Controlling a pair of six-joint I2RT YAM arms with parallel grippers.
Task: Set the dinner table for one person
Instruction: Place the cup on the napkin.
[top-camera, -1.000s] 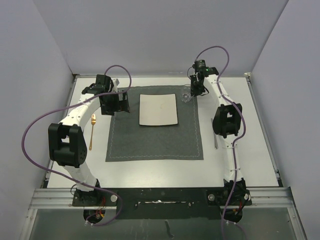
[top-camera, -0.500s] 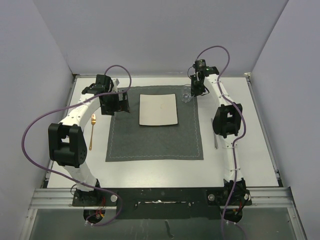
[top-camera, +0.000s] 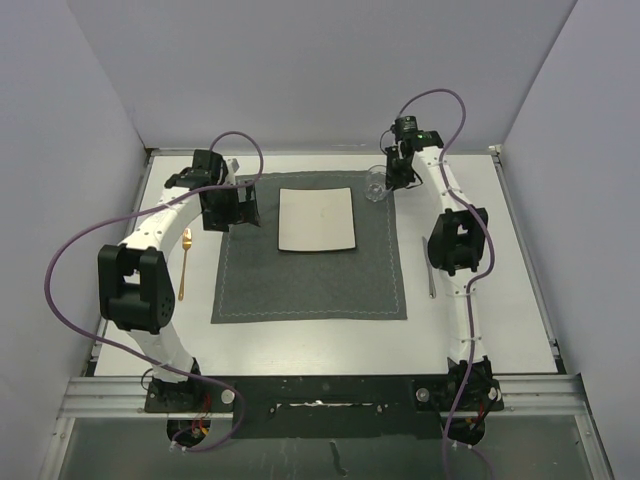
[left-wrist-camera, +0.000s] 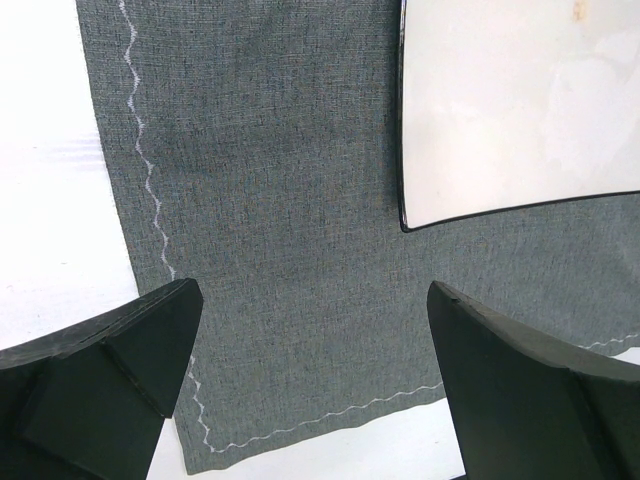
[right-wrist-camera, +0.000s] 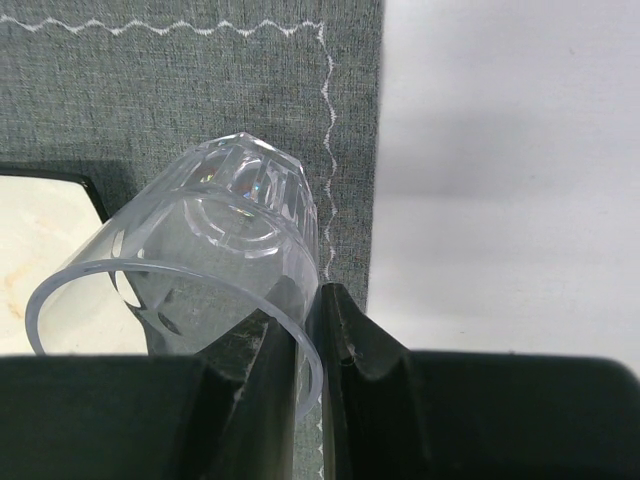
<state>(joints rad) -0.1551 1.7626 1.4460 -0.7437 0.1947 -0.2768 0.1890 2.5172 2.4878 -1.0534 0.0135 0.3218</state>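
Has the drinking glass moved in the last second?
Yes. The glass, pinched by the right gripper, has shifted slightly toward the far edge, away from the plate.

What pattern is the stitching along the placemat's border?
White wavy stitching on the dark grey placemat; clearest in the left wrist view.

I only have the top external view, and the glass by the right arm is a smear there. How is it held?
Observer: The right jaws are shut on the clear glass, pinching its wall at the rim, one side inside, one outside.
Operator: And the left jaws? The wrist hides them here.
Observer: The left jaws are open and empty over the grey placemat, a corner of the white plate showing just beyond them.
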